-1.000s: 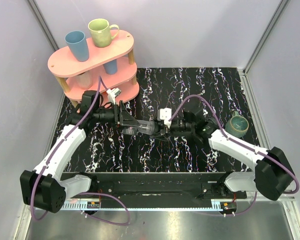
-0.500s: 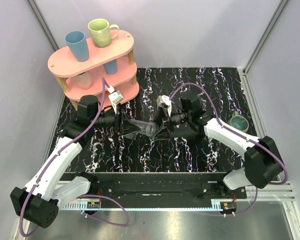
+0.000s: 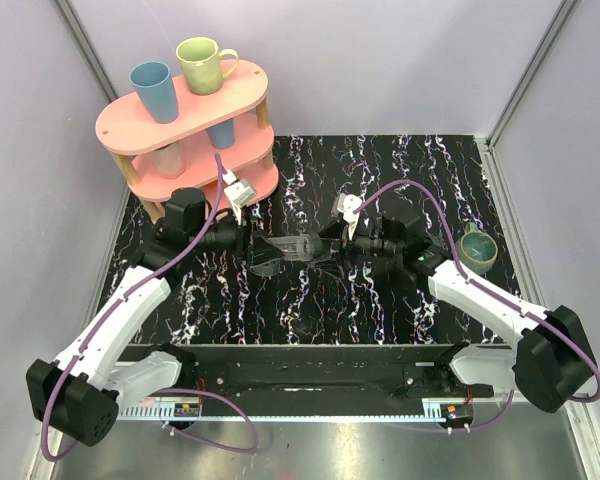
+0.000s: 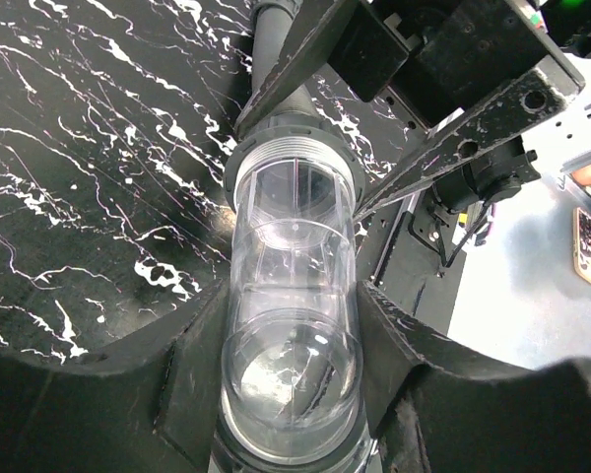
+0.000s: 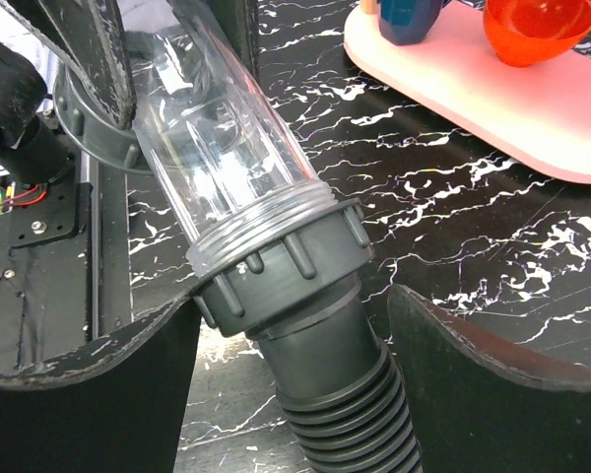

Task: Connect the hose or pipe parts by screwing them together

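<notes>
A clear tubular fitting (image 3: pixel 288 247) hangs above the table's middle, and my left gripper (image 3: pixel 257 251) is shut on its near end. In the left wrist view the fitting (image 4: pixel 292 315) sits tight between both fingers. Its far end is threaded into a grey ribbed collar (image 5: pixel 281 264) on the dark ribbed hose (image 5: pixel 353 409). My right gripper (image 5: pixel 291 330) stands open around that collar. Its left finger (image 5: pixel 98 384) lies against the collar's edge, and its right finger (image 5: pixel 473 374) is apart from the hose. From above, my right gripper (image 3: pixel 327 250) covers most of the hose.
A pink three-tier rack (image 3: pixel 185 125) at the back left carries a blue cup (image 3: pixel 152 90) and a green mug (image 3: pixel 205 65). A dark green cup (image 3: pixel 473 250) stands at the right. An orange bowl (image 5: pixel 532 30) sits on the rack's lower tier. The black base rail (image 3: pixel 300 365) lines the near edge.
My right gripper has opened off the collar and its wrist has turned. The fitting tipped, then came back level. My left gripper kept its hold.
</notes>
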Robot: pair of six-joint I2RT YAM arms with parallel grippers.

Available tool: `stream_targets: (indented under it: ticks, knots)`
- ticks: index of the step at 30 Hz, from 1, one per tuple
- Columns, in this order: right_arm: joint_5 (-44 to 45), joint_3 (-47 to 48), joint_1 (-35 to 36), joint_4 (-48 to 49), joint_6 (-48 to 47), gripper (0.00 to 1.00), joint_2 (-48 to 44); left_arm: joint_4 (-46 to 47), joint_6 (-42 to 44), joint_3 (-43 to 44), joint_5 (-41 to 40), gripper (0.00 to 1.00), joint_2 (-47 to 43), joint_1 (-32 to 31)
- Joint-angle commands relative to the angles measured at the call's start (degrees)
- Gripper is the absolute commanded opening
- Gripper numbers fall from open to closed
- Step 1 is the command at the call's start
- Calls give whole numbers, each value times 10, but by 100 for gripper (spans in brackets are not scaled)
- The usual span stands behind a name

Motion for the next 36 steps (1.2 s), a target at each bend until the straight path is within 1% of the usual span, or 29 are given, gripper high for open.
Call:
stream_targets:
  ticks: [1,5,13,15,16,18,20,22,24,26,28,33,36]
  knots:
    - [54,19,-1,102,-34,81,-13,-34,-8,18,43,0,18,-12]
    - [63,37,-1,93,-52,81,-12,-42,-10,14,35,0,22,-12]
    - [35,44,-1,89,-70,81,-21,-51,-17,16,25,0,42,-13]
    - [21,42,-1,86,-76,83,-25,-52,-22,17,20,0,45,-12]
    - [18,41,0,83,-78,86,-27,-55,-23,21,20,0,50,-12]
    - [24,37,0,80,-89,89,-26,-59,-24,25,23,0,52,-12]
    - [29,37,-1,71,-99,89,-28,-60,-32,29,22,0,52,-11]
    - [7,31,-2,48,-134,89,-39,-65,-40,37,22,0,56,-5]
    - [-38,15,-1,32,-177,92,-58,-77,-73,48,22,0,67,6]
    - [-58,-4,-1,26,-183,96,-89,-98,-111,57,35,0,79,31]
    - [-83,-23,-1,27,-188,98,-116,-122,-139,68,36,0,93,48]
    - [-73,-57,0,43,-201,99,-141,-122,-193,74,58,0,102,55]
    - [-57,-56,2,37,-218,98,-127,-117,-227,81,79,0,107,59]
